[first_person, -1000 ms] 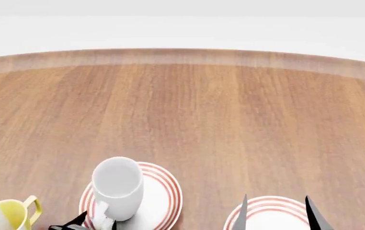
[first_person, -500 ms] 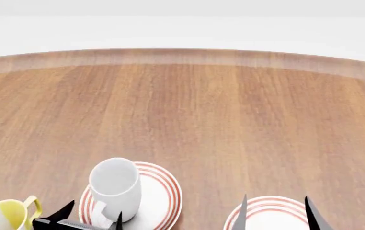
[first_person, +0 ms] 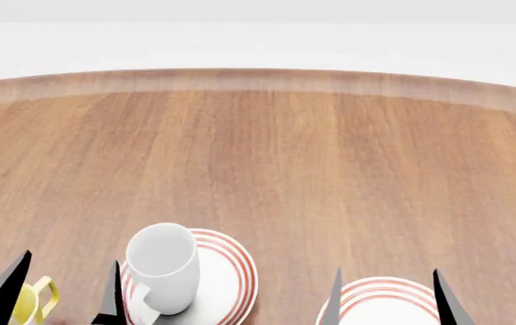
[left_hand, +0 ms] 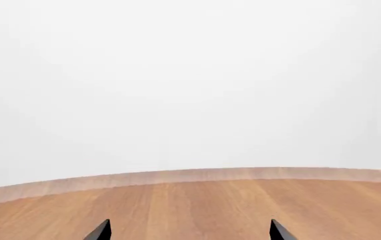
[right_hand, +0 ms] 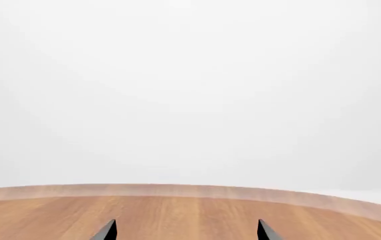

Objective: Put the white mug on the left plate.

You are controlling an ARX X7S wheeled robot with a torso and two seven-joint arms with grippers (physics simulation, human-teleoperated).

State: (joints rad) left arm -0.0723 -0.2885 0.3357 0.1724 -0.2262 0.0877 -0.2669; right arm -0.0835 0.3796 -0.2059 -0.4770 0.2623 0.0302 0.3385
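The white mug (first_person: 162, 267) stands upright on the left plate (first_person: 231, 277), a white plate with red rings, near the bottom of the head view. My left gripper (first_person: 63, 288) is open just left of the mug, apart from it, its fingertips (first_person: 16, 274) pointing up. In the left wrist view the left gripper (left_hand: 188, 231) shows only bare wood between its tips. My right gripper (first_person: 387, 294) is open over the second ringed plate (first_person: 384, 298), and the right gripper (right_hand: 187, 230) holds nothing in the right wrist view.
A small white mug with yellow inside and handle (first_person: 32, 301) sits at the bottom left, partly behind my left gripper. The round wooden table (first_person: 267, 156) stretches far ahead to its curved rim.
My left gripper has let go of the white mug, opened and drawn away to the left. The mug now stands free on the plate. The right arm has barely moved.
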